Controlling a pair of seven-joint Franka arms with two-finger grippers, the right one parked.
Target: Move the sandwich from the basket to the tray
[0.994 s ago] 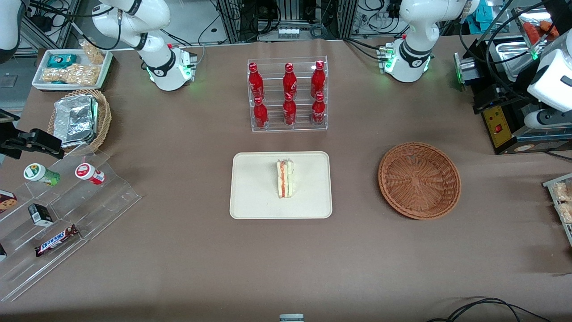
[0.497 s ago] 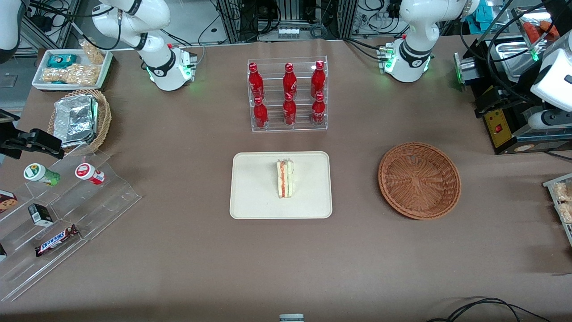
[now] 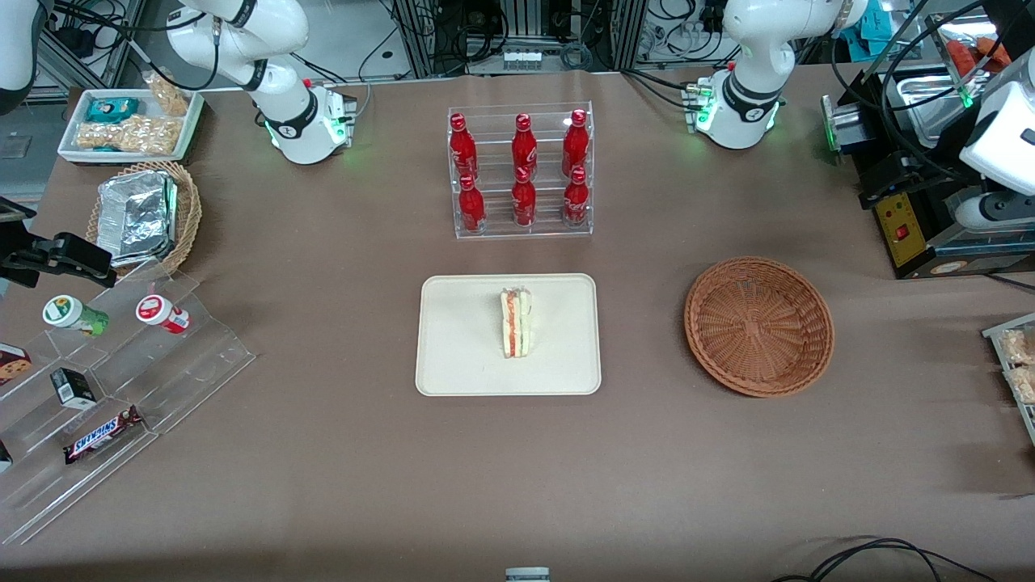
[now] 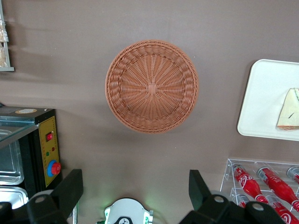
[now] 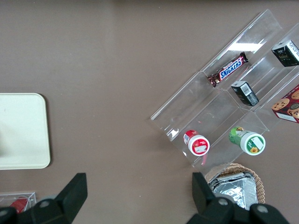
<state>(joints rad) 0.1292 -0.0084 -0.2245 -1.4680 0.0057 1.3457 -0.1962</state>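
Pale bread with a red-orange and green filling stripe marks the sandwich (image 3: 515, 323), which lies at the middle of the cream tray (image 3: 457, 356), its long axis running from the front camera toward the rack of red bottles (image 3: 522, 171). At centre right of the front view the wicker basket (image 3: 758, 325) holds nothing. High over the basket, the gripper (image 4: 135, 198) hangs released, fingers spread wide. At lower left of that view a bar reads SNICKERS (image 3: 103, 434).
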